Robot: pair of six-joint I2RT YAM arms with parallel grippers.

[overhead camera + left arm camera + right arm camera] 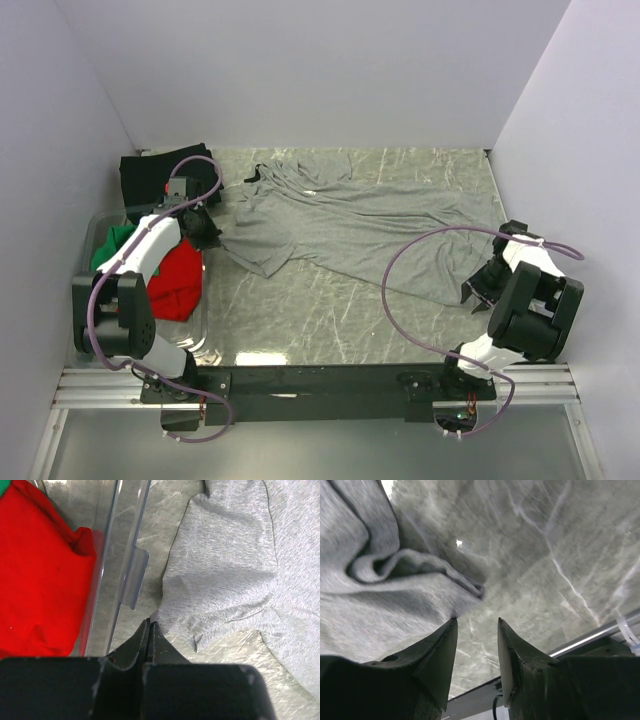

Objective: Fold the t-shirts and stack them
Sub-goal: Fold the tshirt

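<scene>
Grey t-shirt (370,225) is the one we are working on. It lies opened out but rumpled over the far half of the tabletop (330,320), with its collar towards the far left corner and its hem reaching towards the right edge. We judge the fold has not begun: the cloth needs pulling flat first, and that would explain an arm at each end of it.

Our left gripper (150,625) sits at the tip of one sleeve, jaws pressed fully together. The sleeve hem meets the fingertips, but we cannot tell whether any cloth is pinched between them or only touched. Our right gripper (477,625) hangs low over the bare tabletop near the right edge. Its jaws are partly apart with nothing between them, and the curled hem corner of the grey t-shirt lies just beyond its left finger. From there we think a short reach would put that corner inside the gap.

Along the left edge stands a clear bin (125,555) holding the red t-shirt (178,280) and the green t-shirt (112,245), both bunched up. The black t-shirt (150,175) lies in the far left corner. The bin wall is just beside the left gripper, so a pull towards the left has little room. The right arm's cable (400,260) loops over the hem side and could drag on loose cloth
</scene>
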